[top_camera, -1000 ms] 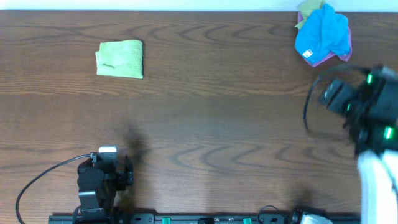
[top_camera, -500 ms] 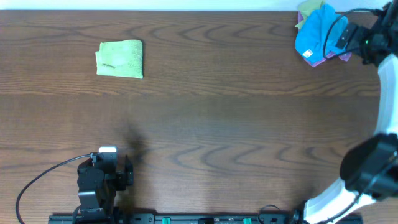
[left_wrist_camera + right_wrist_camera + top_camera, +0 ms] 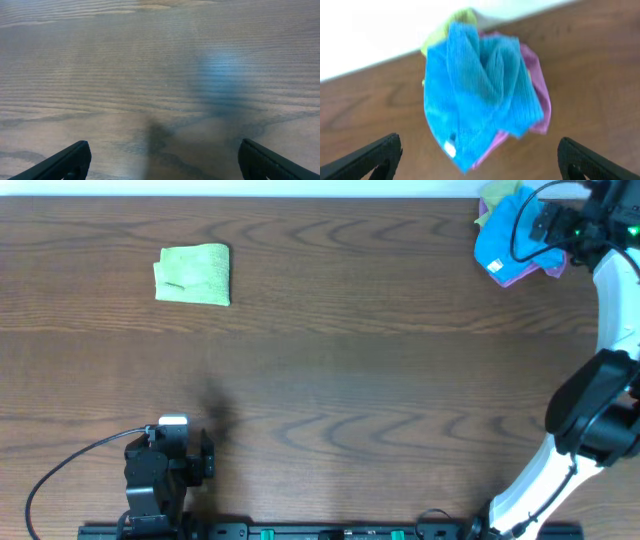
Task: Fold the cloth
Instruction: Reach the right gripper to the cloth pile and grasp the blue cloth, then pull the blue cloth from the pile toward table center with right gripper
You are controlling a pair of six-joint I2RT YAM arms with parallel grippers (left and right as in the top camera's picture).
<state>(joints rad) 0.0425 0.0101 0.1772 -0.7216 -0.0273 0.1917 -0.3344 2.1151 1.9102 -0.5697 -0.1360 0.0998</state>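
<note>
**Right arm swings out over the blue cloth in the far right corner**

The cloth [image 3: 512,230] sits crumpled at the far right corner of the table [image 3: 350,380], bunched into a loose heap with its white tag [image 3: 450,149] showing at the near edge. It lies on top of a purple cloth [image 3: 536,85], which peeks out on its right side. A yellow-green cloth [image 3: 445,30] pokes out behind it at the far edge.

And here is the change. A second ago the right arm was hanging well short of the pile, over the right side of the table. Half a second ago it had reached the corner, and now the right gripper [image 3: 479,150] is directly over the heap. The wrist view shows the fingers spread wide, one on either side of the blue bundle, with nothing between them but air. No contact yet, as far as I can tell, and the cloth itself has not shifted at all.

So this looks like the approach to a first grab. Taking the blue layer alone, without the purple one under it, is the tricky part.

Further out, the folded light green cloth [image 3: 193,275] rests untouched at the far left. The left gripper [image 3: 162,150] stays parked at the near left, fingers apart over bare wood and holding nothing.
</note>
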